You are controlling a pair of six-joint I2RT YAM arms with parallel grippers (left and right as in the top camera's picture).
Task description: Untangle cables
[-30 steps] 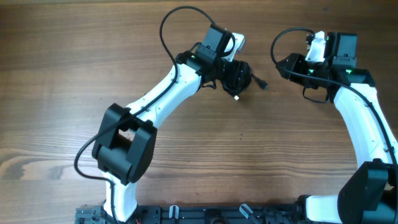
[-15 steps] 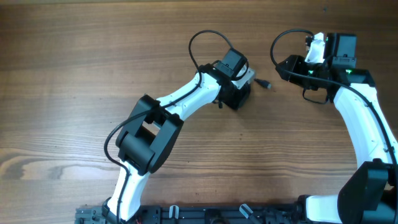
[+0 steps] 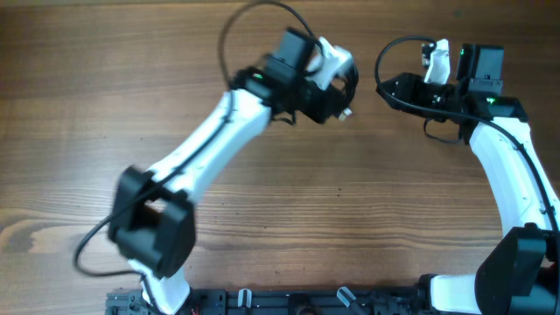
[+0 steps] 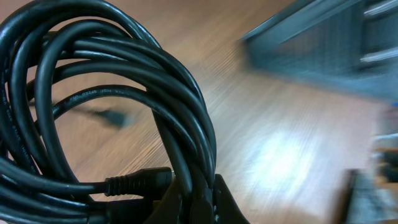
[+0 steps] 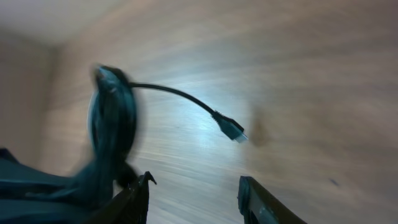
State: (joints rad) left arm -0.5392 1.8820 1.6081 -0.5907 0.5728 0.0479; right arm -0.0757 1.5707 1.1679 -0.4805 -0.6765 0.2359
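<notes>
Cables (image 3: pixel 338 103), thin black flexible cords wound into one clump, sit at the tip of my left gripper (image 3: pixel 343 87) in the overhead view, over the far middle of the brown wood-grain bench (image 3: pixel 105 79). My left arm is blurred there, but the clump is off the surface. My right gripper (image 3: pixel 404 87) is close by on the right, pointing at the clump but apart from it.

Left wrist: the cables (image 4: pixel 124 81) fill the left half of the picture as stacked loops. The left gripper (image 4: pixel 196 202) is clenched on several strands at the bottom of the coil. My judgement is that holding one side lets the other loops hang free for pulling apart. A moulded black plug (image 4: pixel 137 182) lies just beside the grip. Faint pale print (image 4: pixel 93 96) runs along one jacket, too small to read.

Right wrist: the right gripper (image 5: pixel 196 199) is released, its fingers spread with nothing between. Ahead, a black cord tail with a small plug end (image 5: pixel 231 129) sticks out of the blurred clump (image 5: pixel 112 124). I judge that tail the likely next thing to take.
</notes>
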